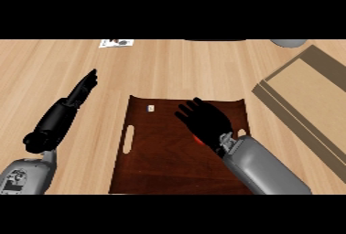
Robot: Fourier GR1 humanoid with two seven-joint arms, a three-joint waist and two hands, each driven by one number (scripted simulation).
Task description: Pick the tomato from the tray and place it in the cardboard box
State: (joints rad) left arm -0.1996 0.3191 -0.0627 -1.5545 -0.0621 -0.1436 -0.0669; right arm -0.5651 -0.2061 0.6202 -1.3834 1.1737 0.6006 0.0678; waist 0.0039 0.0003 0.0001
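A dark brown tray (155, 160) with a slot handle on its left lies in the middle of the wooden counter. My right hand (206, 121) hovers over the tray's right half with relaxed fingers pointing up and left. Beneath its palm a small red patch of the tomato (197, 140) shows; the rest is hidden by the hand. I cannot tell whether the hand touches it. The cardboard box (307, 98) sits at the right, tilted, its inside open. My left hand (82, 89) rests left of the tray, fingers straight and pointing away.
A small white tag (151, 108) lies near the tray's upper left. A white card (116, 43) sits at the counter's far edge, and a grey rounded object (292, 43) shows at the top right.
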